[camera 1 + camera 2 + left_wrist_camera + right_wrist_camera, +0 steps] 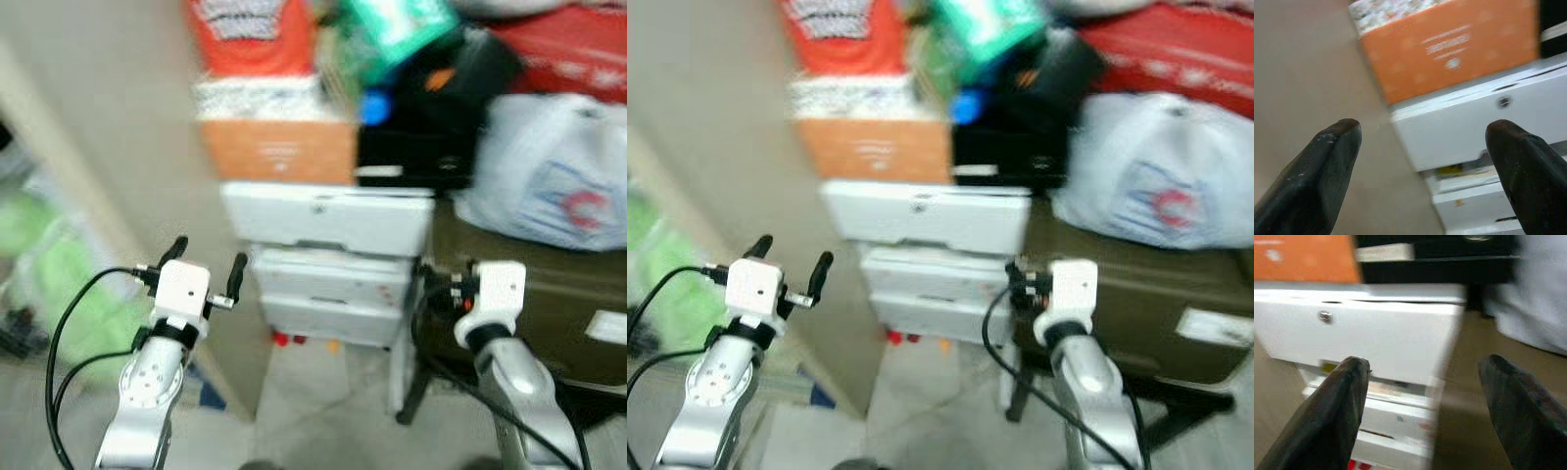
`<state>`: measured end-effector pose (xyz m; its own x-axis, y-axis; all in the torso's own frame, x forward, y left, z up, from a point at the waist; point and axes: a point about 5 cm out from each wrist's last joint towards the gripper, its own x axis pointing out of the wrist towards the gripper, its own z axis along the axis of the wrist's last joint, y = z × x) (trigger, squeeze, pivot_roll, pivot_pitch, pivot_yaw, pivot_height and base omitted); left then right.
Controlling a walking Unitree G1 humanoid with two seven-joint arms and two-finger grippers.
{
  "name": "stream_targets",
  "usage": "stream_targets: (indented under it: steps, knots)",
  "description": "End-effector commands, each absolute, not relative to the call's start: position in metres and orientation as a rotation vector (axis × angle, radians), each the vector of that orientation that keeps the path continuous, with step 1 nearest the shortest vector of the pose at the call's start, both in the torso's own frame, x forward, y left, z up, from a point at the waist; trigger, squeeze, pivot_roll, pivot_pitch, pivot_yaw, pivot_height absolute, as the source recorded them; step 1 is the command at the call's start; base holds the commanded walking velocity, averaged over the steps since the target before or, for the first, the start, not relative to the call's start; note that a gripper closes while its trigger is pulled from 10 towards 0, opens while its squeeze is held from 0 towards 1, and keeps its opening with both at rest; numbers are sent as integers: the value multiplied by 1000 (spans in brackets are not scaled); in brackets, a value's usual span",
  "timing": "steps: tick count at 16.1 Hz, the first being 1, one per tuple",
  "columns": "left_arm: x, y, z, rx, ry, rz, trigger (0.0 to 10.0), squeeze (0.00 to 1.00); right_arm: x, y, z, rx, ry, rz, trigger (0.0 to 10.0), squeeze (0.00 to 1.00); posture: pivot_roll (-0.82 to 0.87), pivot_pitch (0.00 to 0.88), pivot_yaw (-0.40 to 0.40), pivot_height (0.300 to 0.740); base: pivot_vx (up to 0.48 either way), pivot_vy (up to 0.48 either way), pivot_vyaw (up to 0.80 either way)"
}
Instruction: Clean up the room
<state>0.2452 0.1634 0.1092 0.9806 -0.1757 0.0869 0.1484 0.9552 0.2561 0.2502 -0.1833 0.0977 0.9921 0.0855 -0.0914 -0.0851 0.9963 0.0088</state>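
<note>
The picture is blurred. My left gripper [208,262] is raised in front of a beige wall, open and holding nothing; in the left wrist view its fingertips [1334,147] frame an orange box [1449,49] and a white drawer unit [1474,122]. My right gripper [438,282] is held up beside the white drawer unit [328,220], open and holding nothing [1420,382]. The orange box [279,149] sits on top of the drawers, with a black bag [426,117], a green package [397,24] and red items piled around it.
A white plastic bag [554,181] lies on a dark olive case [529,304] to the right of the drawers. A beige wall [108,127] stands on the left, with something green [59,284] beyond its edge. Small red bits [284,339] lie on the pale floor under the drawers.
</note>
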Motion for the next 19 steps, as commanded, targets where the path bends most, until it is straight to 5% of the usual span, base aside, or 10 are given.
stream_targets:
  steps: [1,19]
  knots:
    - [245,168,111,271,-114,-149,10000,0,254,-174,101,21,79,110,10000,0,-46,0,51,740,0,0,800]
    - [240,169,111,261,-107,-110,10000,0,257,-171,104,13,86,145,10000,0,-45,0,24,740,0,0,800]
